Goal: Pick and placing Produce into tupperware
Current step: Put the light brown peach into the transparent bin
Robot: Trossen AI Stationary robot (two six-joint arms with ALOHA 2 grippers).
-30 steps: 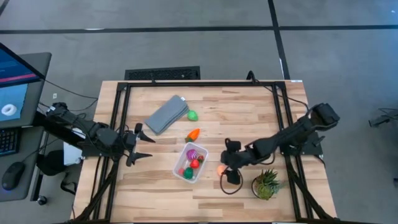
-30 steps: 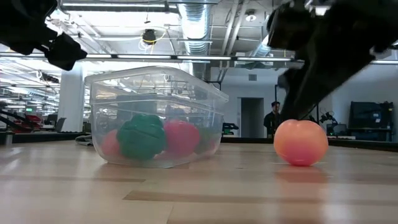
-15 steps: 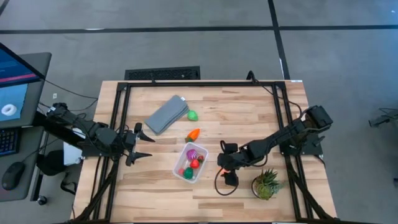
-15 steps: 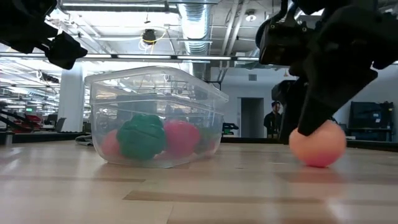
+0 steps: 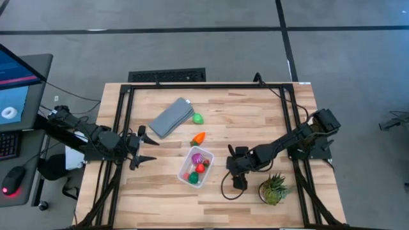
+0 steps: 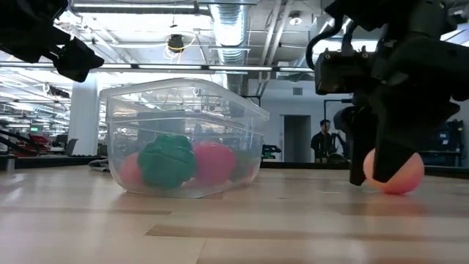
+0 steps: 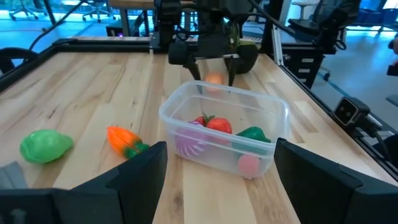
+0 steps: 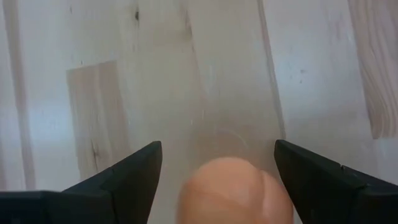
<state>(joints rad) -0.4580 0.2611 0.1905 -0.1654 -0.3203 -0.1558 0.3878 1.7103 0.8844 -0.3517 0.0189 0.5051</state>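
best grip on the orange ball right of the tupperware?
Across its widest middle, from straight above: the orange ball is round and sits on bare wood, clear of the tupperware. The right gripper is open, straddling it.

Ball (image 6: 396, 172) right of tupperware (image 6: 183, 136).

Probably a robotics lab; exposed ceiling ducts (image 6: 227, 29) (industrial), office chairs (image 7: 93, 7), monitor (image 5: 16, 80).
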